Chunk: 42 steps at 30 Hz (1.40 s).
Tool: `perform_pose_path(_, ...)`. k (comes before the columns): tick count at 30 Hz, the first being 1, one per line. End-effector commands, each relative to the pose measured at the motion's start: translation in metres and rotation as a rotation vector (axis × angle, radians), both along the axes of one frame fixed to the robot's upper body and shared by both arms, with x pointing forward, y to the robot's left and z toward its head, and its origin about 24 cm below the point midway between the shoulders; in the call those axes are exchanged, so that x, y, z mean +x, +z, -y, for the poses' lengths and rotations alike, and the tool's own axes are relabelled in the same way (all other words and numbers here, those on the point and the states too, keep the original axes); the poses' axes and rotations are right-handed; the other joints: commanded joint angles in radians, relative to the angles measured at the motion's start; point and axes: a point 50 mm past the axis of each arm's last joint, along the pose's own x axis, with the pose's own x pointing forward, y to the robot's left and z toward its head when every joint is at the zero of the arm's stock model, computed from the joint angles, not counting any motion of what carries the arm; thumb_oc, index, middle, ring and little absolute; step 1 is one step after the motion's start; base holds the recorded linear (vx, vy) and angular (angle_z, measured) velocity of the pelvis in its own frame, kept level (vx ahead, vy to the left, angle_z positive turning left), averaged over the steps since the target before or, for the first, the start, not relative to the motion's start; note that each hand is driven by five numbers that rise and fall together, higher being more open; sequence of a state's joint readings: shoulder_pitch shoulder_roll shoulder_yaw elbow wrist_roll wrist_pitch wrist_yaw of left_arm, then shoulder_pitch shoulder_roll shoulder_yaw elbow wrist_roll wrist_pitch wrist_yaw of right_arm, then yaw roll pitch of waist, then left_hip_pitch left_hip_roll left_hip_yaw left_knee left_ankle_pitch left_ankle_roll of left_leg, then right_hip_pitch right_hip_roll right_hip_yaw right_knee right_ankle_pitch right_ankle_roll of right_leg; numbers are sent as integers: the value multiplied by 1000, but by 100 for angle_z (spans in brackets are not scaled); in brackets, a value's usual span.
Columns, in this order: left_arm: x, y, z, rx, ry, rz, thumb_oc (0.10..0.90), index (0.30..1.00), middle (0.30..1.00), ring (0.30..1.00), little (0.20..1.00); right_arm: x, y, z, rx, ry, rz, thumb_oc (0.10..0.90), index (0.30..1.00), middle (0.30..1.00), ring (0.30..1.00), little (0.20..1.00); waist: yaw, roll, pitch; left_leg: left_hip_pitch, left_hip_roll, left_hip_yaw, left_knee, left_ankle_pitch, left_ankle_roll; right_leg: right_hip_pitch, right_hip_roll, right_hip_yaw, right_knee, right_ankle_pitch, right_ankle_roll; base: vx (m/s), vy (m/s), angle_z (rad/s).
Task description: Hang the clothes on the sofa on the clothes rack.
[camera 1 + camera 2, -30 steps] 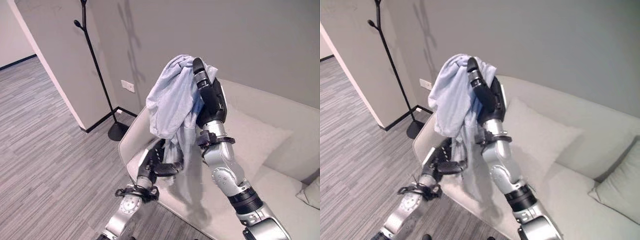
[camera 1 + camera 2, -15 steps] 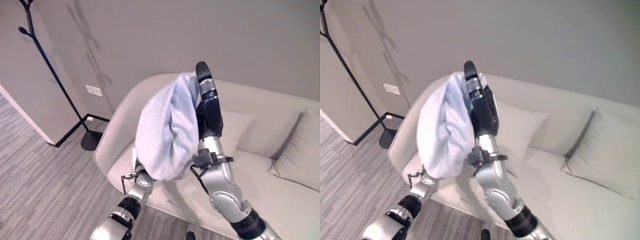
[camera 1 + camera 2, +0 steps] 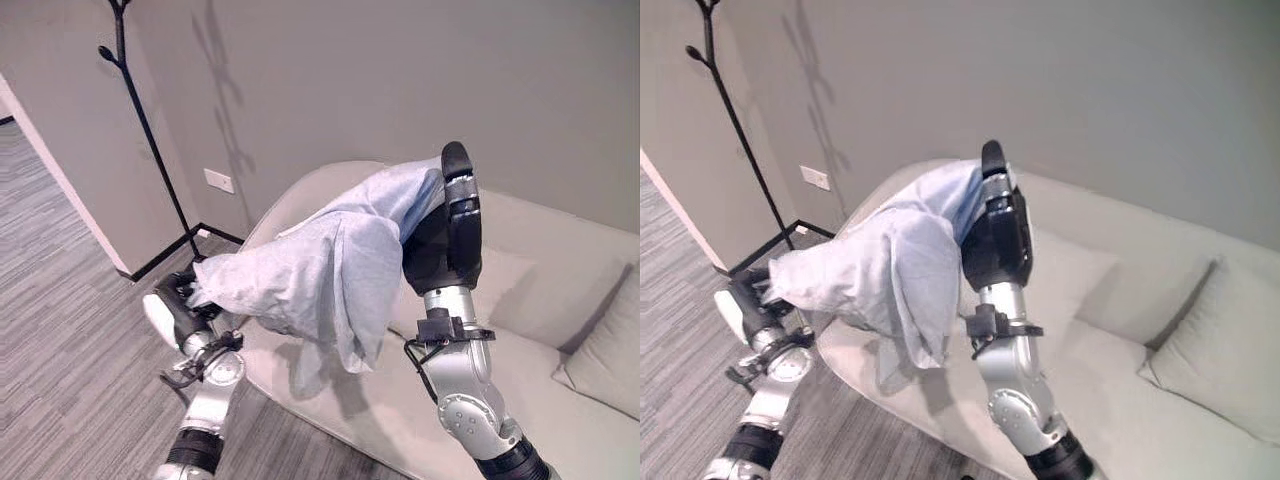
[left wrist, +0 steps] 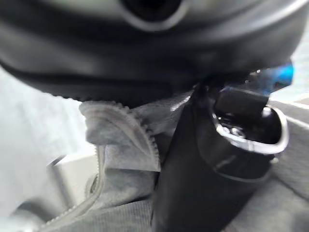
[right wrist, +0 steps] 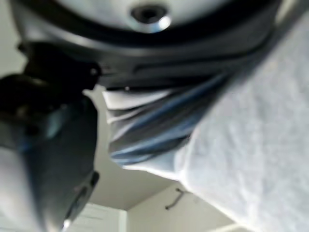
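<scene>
Left eye view: a pale blue-grey garment (image 3: 320,270) is stretched in the air between the two hands, above the left end of the sofa (image 3: 560,420). Its long axis runs from the raised right hand (image 3: 447,235), high and toward the sofa back, down and out to the left hand (image 3: 180,305), which is lower and past the sofa's rounded arm, over the striped floor (image 3: 70,330). The cloth slopes downward toward the robot's left, so its lower end points roughly at the base of the rack (image 3: 150,130). A loose fold hangs from the middle of the span, dangling just above the seat without clearly touching it.

The right hand stands upright with the garment's upper end draped over it and gathered against its palm. In the right wrist view a ribbed, blue-striped band of the garment (image 5: 145,125) lies pressed between the thumb (image 5: 43,145) and the palm, so this hand is gripping the cloth.

The left hand pinches the lower end. In the left wrist view a zipper edge of the garment (image 4: 125,140) is held between the dark thumb (image 4: 207,179) and the hand's bulk.

The black rack stands upright by the wall corner, well apart from the garment. A cushion (image 3: 610,350) leans at the sofa's right
</scene>
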State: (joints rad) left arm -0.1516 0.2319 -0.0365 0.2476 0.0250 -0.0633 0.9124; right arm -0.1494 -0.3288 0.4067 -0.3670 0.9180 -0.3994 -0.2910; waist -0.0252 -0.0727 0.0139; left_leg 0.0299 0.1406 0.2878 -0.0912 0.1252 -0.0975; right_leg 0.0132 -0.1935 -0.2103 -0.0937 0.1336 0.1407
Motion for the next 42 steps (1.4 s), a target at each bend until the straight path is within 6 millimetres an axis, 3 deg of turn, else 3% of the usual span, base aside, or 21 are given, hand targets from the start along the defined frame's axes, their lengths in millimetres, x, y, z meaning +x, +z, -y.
perform_pose_path(1, 14, 87, -6, 361, -72, 340, 400, 300, 300, 300, 300, -10, 42, 10, 23, -9, 311, 400, 300, 300, 300, 300, 32, -32, -49, 2, -52, -70, 4, -155, 30, 14, -94, 2, 30, -30, 70, 32, 280, 35)
perform_pose_path(5, 8, 107, 4, 392, -180, 431, 400, 300, 300, 300, 300, -16, 29, 7, -28, 26, 278, 400, 300, 300, 300, 300, 40, -39, -41, -2, -95, -90, 4, -167, 53, 13, -138, -24, 75, -32, 83, 16, 175, 20)
perform_pose_path(8, 2, 113, 13, 357, -295, 471, 400, 300, 300, 300, 300, -21, 20, -2, -79, 90, 256, 400, 300, 300, 300, 300, 43, -39, -9, 10, -129, -119, 4, -178, 75, -25, -177, -16, 207, 5, 79, -5, 173, 38)
perform_pose_path(11, -6, 118, 14, 311, -359, 509, 400, 300, 300, 300, 300, -19, 16, -14, -93, 142, 244, 400, 300, 300, 300, 300, 55, -19, 39, 35, -140, -115, 4, -183, 98, -80, -196, -22, 343, 29, 60, -54, 159, 22)
perform_pose_path(12, -7, 118, 15, 299, -378, 515, 400, 300, 300, 300, 300, -19, 16, -16, -101, 148, 246, 400, 300, 300, 300, 300, 53, -12, 49, 40, -139, -118, 4, -183, 102, -98, -176, -22, 391, 9, 45, -41, 121, -6)
perform_pose_path(14, -12, 118, 19, 268, -417, 539, 400, 300, 300, 300, 300, -22, 16, -16, -114, 177, 261, 400, 300, 300, 300, 300, 39, -1, 57, 44, -138, -138, 4, -180, 102, -125, -50, 25, 393, -99, 11, 6, 73, -2)
perform_pose_path(15, -14, 114, 20, 243, -451, 527, 400, 300, 300, 300, 300, -21, 17, -12, -139, 167, 274, 400, 300, 300, 300, 300, 26, 0, 57, 37, -144, -158, 4, -170, 104, -130, 79, 82, 353, -173, -13, 12, 24, 23)
perform_pose_path(16, -14, 114, 20, 243, -451, 528, 400, 300, 300, 300, 300, -21, 18, -12, -140, 167, 275, 400, 300, 300, 300, 300, 26, 1, 55, 33, -142, -158, 4, -168, 103, -131, 81, 82, 349, -167, -14, 9, 1, 55)
perform_pose_path(18, -16, 110, 20, 221, -468, 520, 400, 300, 300, 300, 300, -19, 19, -11, -164, 156, 284, 400, 300, 300, 300, 300, 18, -8, 50, 27, -158, -172, 4, -159, 106, -133, 169, 124, 299, -176, -41, 12, -10, 64)
perform_pose_path(21, -21, 104, 17, 188, -454, 511, 400, 300, 300, 300, 300, -19, 16, -7, -146, 133, 265, 400, 300, 300, 300, 300, 29, -29, 29, 36, -183, -193, 4, -169, 104, -49, 189, 179, 175, -168, -65, 47, -80, 27)
perform_pose_path(25, -28, 106, 20, 72, -525, 556, 400, 300, 300, 300, 300, -16, 14, -3, -155, 97, 241, 400, 300, 300, 300, 300, 51, -14, 14, 37, -177, -201, 24, -172, 102, 7, 187, 161, 73, -129, -59, 50, -86, 12)
perform_pose_path(26, -25, 102, 22, 74, -559, 523, 400, 300, 300, 300, 300, -16, 12, 2, -155, 63, 223, 400, 300, 300, 300, 300, 70, -12, 26, -29, -173, -207, 163, -207, 87, 52, 178, 136, 17, -120, -62, 9, -67, 19)
perform_pose_path(27, -25, 102, 22, 74, -560, 523, 400, 300, 300, 300, 300, -16, 12, 2, -155, 62, 223, 400, 300, 300, 300, 300, 67, -12, 26, -37, -172, -211, 176, -213, 86, 52, 179, 133, 15, -119, -63, -41, -65, 35)
perform_pose_path(29, -19, 101, 30, -6, -597, 543, 400, 300, 300, 300, 300, -13, 9, 5, -176, 21, 196, 400, 300, 300, 300, 300, 64, -5, 47, -114, -135, -180, 247, -190, 51, 60, 156, 96, 6, -125, -64, -95, 59, 43)
perform_pose_path(30, -19, 100, 34, -49, -642, 543, 400, 300, 300, 300, 300, -15, 11, 5, -219, 14, 204, 400, 300, 300, 300, 300, 59, 3, 48, -118, -101, -137, 231, -176, 51, 65, 148, 84, 6, -132, -62, -46, 84, 56)
perform_pose_path(32, -20, 99, 35, -60, -666, 538, 400, 300, 300, 300, 300, -17, 11, 4, -243, 16, 211, 400, 300, 300, 300, 300, 62, 3, 42, -111, -94, -134, 211, -170, 52, 63, 142, 86, 6, -132, -59, 60, 89, 52)
perform_pose_path(36, -21, 96, 40, -116, -732, 518, 400, 300, 300, 300, 300, -17, 2, 7, -273, 13, 167, 400, 300, 300, 300, 300, 56, 17, 21, -84, -12, -203, 80, -78, 16, 52, 103, 98, 12, -143, -45, 105, 156, 3)
perform_pose_path(37, -21, 96, 39, -116, -733, 518, 400, 300, 300, 300, 300, -17, 2, 7, -273, 13, 167, 400, 300, 300, 300, 300, 56, 18, 21, -79, -12, -204, 72, -74, 15, 54, 104, 97, 12, -143, -46, 88, 229, -7)
perform_pose_path(38, -20, 97, 41, -146, -753, 535, 400, 300, 300, 300, 300, -14, 3, 9, -270, -5, 164, 400, 300, 300, 300, 300, 51, 29, 27, -87, 50, -225, 23, -22, -7, 47, 80, 109, 26, -160, -35, 86, 273, -10)
perform_pose_path(40, -18, 98, 42, -156, -760, 538, 400, 300, 300, 300, 300, -12, 4, 11, -271, -17, 158, 400, 300, 300, 300, 300, 47, 43, 40, -114, 119, -243, 4, 25, -35, 36, 53, 123, 48, -177, -24, 87, 367, -14)
perform_pose_path(42, -16, 99, 43, -152, -759, 543, 400, 300, 300, 300, 300, -10, 3, 12, -272, -24, 151, 400, 300, 300, 300, 300, 45, 50, 49, -134, 153, -256, 4, 41, -48, 29, 40, 134, 61, -186, -17, 84, 327, -11)
